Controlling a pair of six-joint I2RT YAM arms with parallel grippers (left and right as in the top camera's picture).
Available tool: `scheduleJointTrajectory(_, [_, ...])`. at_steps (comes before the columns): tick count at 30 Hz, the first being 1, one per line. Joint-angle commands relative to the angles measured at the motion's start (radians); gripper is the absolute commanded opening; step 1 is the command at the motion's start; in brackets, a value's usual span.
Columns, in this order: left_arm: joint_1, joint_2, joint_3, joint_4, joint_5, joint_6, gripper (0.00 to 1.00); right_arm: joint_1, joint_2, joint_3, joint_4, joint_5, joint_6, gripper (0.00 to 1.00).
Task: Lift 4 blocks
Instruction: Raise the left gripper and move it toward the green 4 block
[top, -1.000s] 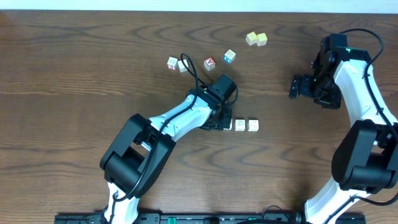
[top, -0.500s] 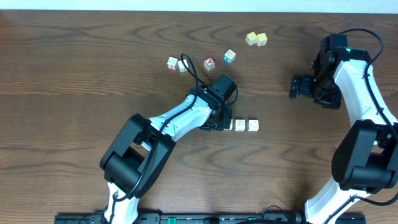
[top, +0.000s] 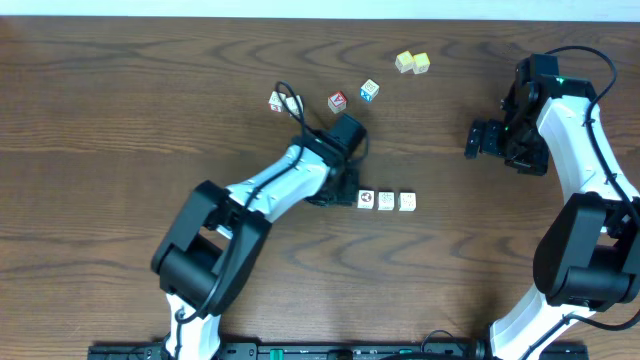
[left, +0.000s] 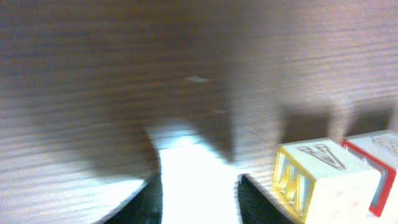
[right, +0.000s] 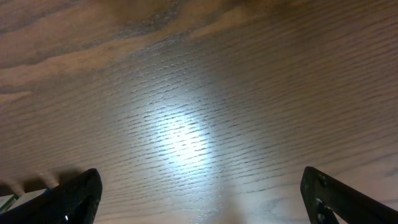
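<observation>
While my left gripper (left: 199, 202) hangs partly open, holding nothing, over the dark brown wooden table (top: 120, 120), three small cream-white printed cube blocks (top: 386, 201) sit in a close row just beside it. A fourth cream-white cube (top: 276, 100) lies well apart. My right gripper (right: 202, 196) gapes wide, empty.

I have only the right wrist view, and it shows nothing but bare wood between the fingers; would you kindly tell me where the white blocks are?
Observer: Overhead, three small white blocks sit side by side in a row near the middle of the table.
Operator: Thank you. Is any of them being held?
Observer: No. The left hand, seen by its wrist camera, has its fingers apart with only bare wood between them.
Operator: Are other blocks about?
Observer: Yes, a red-faced block and a blue-faced block lie farther back, apart from the row.
</observation>
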Motion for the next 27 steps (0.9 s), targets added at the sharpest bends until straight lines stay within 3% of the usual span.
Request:
scheduleJointTrajectory(1, [0.05, -0.098, 0.005, -0.021, -0.052, 0.017, 0.54, -0.002, 0.0, 0.013, 0.0, 0.01, -0.01, 0.99])
scheduleJointTrajectory(4, [0.085, -0.167, 0.005, -0.026, -0.053, 0.018, 0.67, -0.002, 0.0, 0.013, 0.0, 0.01, -0.01, 0.99])
scheduleJointTrajectory(8, [0.123, -0.274, 0.005, -0.026, -0.052, 0.02, 0.77, -0.002, 0.0, 0.013, 0.0, 0.01, -0.01, 0.99])
scheduleJointTrajectory(16, [0.134, -0.475, 0.042, -0.045, -0.07, 0.081, 0.79, -0.002, 0.0, 0.013, 0.0, 0.01, -0.01, 0.99])
scheduleJointTrajectory(22, [0.144, -0.418, 0.364, -0.396, -0.074, 0.194, 0.79, -0.002, 0.0, 0.013, 0.0, 0.01, -0.01, 0.99])
scheduleJointTrajectory(27, [0.15, -0.23, 0.707, -0.77, -0.09, 0.278, 0.79, -0.002, 0.0, 0.013, 0.0, 0.01, -0.01, 0.99])
